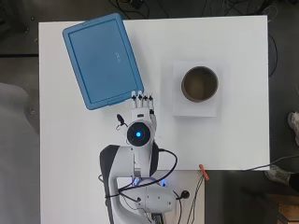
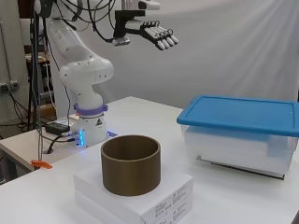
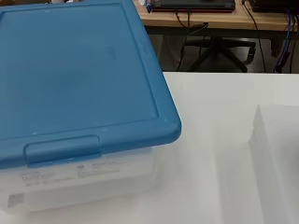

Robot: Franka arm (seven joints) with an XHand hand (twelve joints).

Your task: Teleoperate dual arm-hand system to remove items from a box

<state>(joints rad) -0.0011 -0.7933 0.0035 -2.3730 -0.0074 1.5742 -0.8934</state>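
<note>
White worktop (image 1: 233, 140), closed box, raised hand

Clear box (image 2: 243, 147) with its blue lid (image 1: 103, 58) on sits on the worktop; a brown ring (image 1: 199, 84) rests on a white carton (image 2: 140, 196) nearby; the hand (image 2: 156, 35) hovers high, fingers (image 2: 166, 42) straight, holding nothing.

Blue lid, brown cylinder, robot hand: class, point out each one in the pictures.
blue lid (image 1: 103, 58), overhead view, centre of its top.
brown cylinder (image 2: 131, 173), side view, front of its outer wall.
hand (image 2: 150, 31), side view, palm behind the straight fingers (image 2: 167, 40).
</note>
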